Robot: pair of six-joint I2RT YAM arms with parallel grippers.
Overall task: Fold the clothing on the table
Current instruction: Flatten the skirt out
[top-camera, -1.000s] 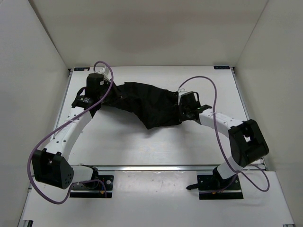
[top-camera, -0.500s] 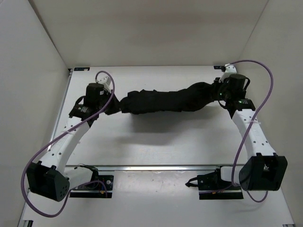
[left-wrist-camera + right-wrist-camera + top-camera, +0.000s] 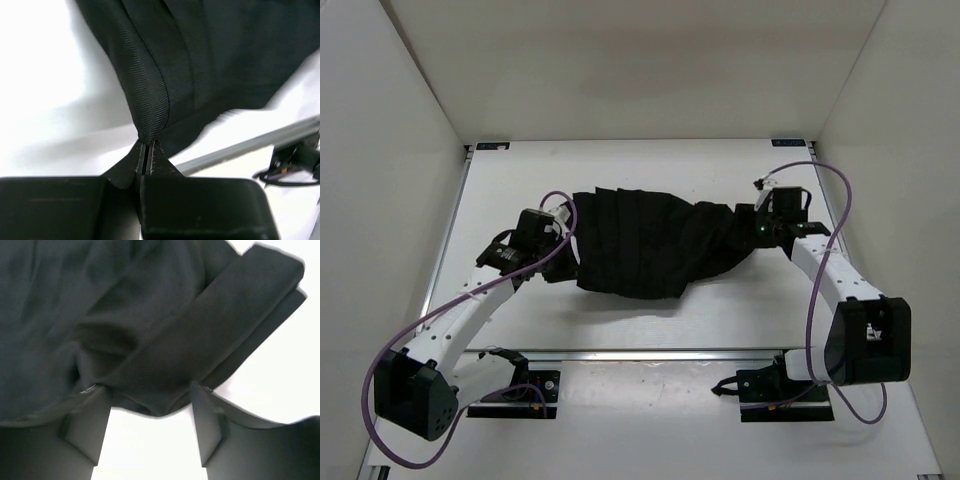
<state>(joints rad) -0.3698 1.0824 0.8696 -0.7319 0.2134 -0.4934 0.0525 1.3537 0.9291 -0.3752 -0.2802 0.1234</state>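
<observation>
The clothing point(image 3: 650, 245) is a black pleated garment lying spread across the middle of the white table point(image 3: 620, 325). My left gripper point(image 3: 563, 262) sits at its left edge. In the left wrist view this gripper point(image 3: 145, 146) is shut on a pinched fold of the clothing point(image 3: 200, 55), which fans out away from the tips. My right gripper point(image 3: 752, 232) is at the garment's right end. Seen from the right wrist, it point(image 3: 149, 390) stands open, a thick folded band of the clothing point(image 3: 165, 330) lying loose between its two fingers point(image 3: 90, 420).
A metal rail point(image 3: 650, 353) runs along the table's front edge and also shows in the left wrist view point(image 3: 250, 145). White walls point(image 3: 390, 140) enclose the table on three sides. Purple cables point(image 3: 835, 215) loop from both arms. Both arm bases point(image 3: 775, 385) are bolted below the rail.
The garment was stretched taut between both grippers and now lies slack and wider. The right gripper has opened and released the cloth. The left arm moved nearer.
</observation>
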